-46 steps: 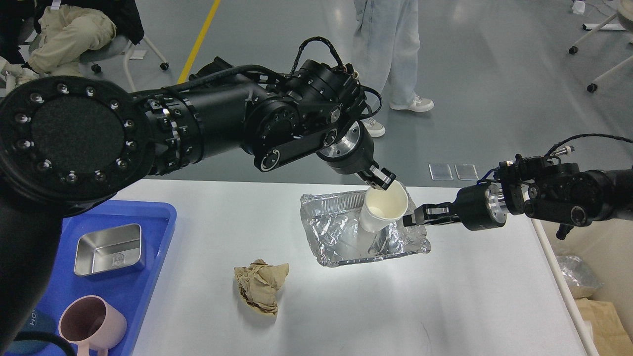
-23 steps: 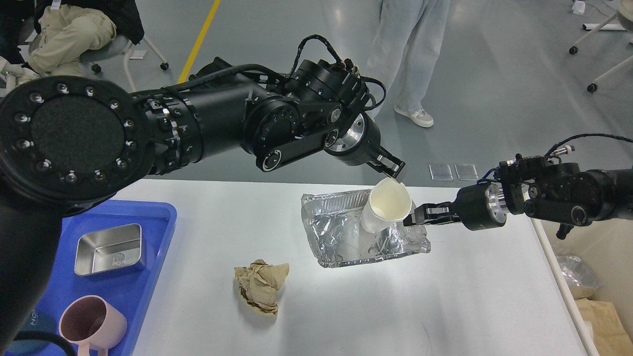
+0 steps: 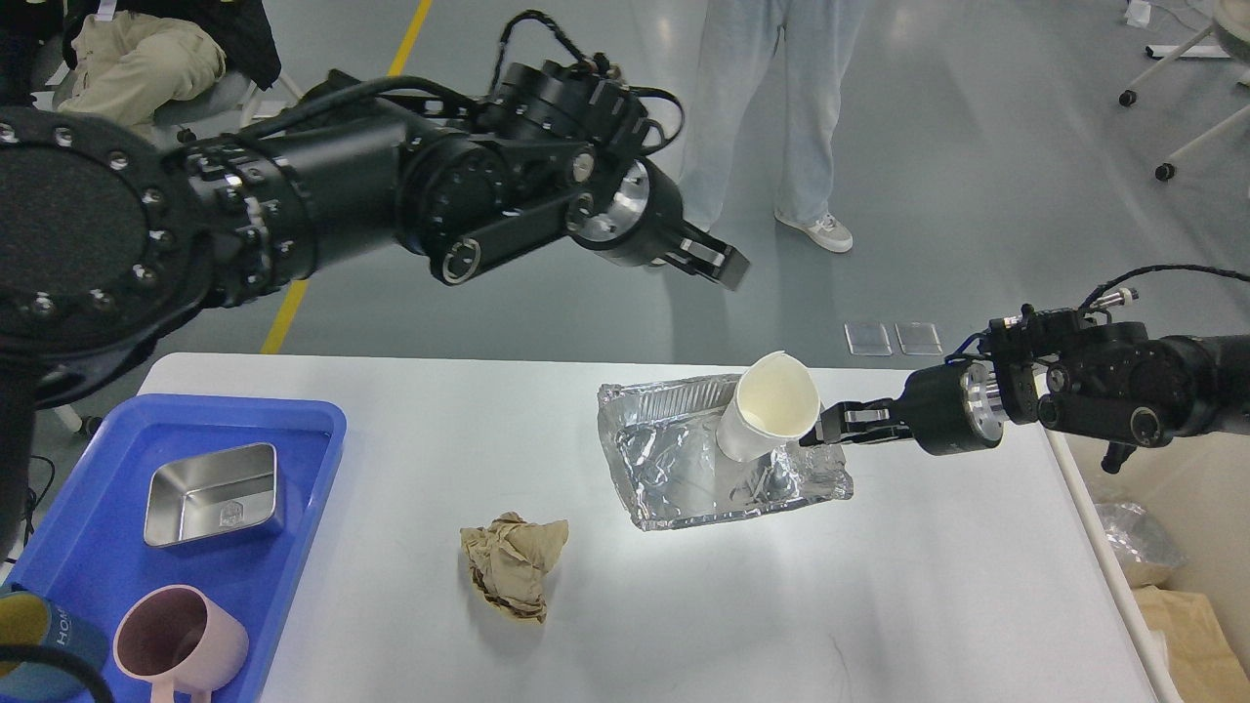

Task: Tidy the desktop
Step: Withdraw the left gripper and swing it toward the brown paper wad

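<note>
Plenty of open worktop (image 3: 879, 605) toward 4 and 5 o'clock, nothing sitting there. Middle's more crowded: the crumpled foil tray (image 3: 718, 459) has a tilted paper cup (image 3: 767, 420) held above it, and the right end effector (image 3: 815, 433) holding the cup is right at the tray's 3 o'clock edge, so that side's blocked. The crumpled brown paper (image 3: 513, 561) sits alone near 6 o'clock, open all round. The blue tray (image 3: 312, 459) fills the 8 o'clock corner. The left end effector (image 3: 728, 266) hangs high above, clear of everything.

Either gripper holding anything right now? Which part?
Left gripper holds nothing, raised above the desktop. Right gripper sits at the crumpled foil tray edge in view, holding the white paper cup.
</note>
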